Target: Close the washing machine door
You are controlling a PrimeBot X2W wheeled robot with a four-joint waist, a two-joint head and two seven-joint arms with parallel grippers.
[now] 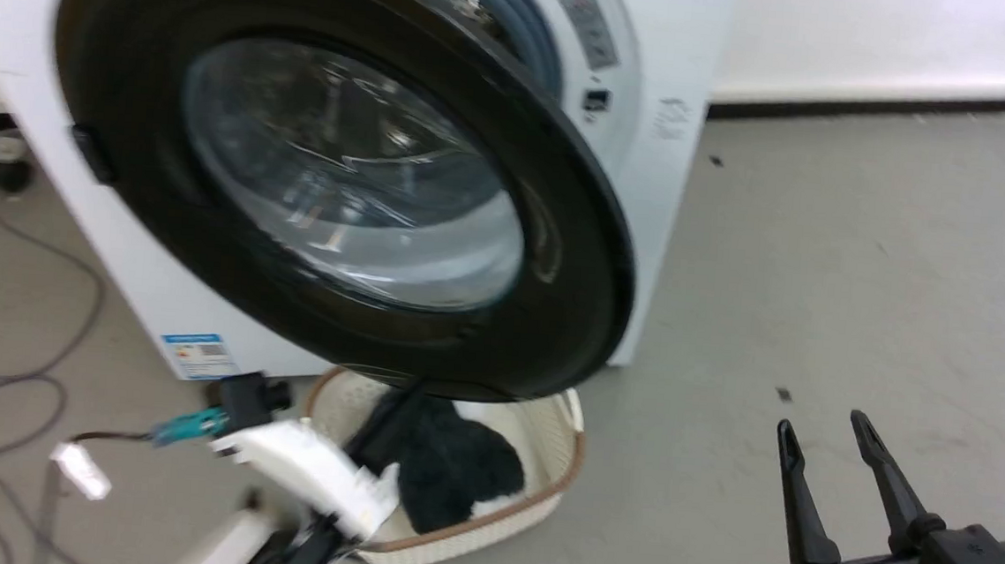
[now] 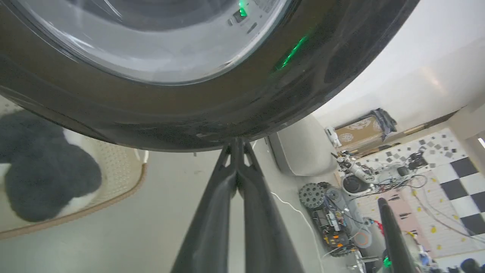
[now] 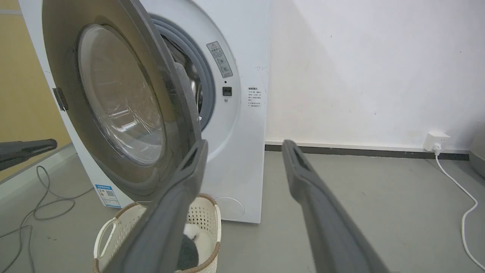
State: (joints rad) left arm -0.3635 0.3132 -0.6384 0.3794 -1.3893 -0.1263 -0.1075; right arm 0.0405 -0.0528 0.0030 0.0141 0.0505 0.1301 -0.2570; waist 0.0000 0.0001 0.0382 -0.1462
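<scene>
Cables (image 1: 97,293) trail over the floor at far left. Beside them the left gripper (image 2: 237,144) reaches up over the laundry basket (image 1: 554,489), fingers pressed shut on nothing. In the left wrist view their tips appear to touch the bottom rim of the washing machine door (image 2: 151,113). That door stands partly open. The right wrist view shows the gap between its right edge and the washing machine (image 3: 242,151) more plainly than the head view. At lower right the right gripper (image 1: 822,424) hovers above the floor, fingers spread wide, empty, pointing up.
</scene>
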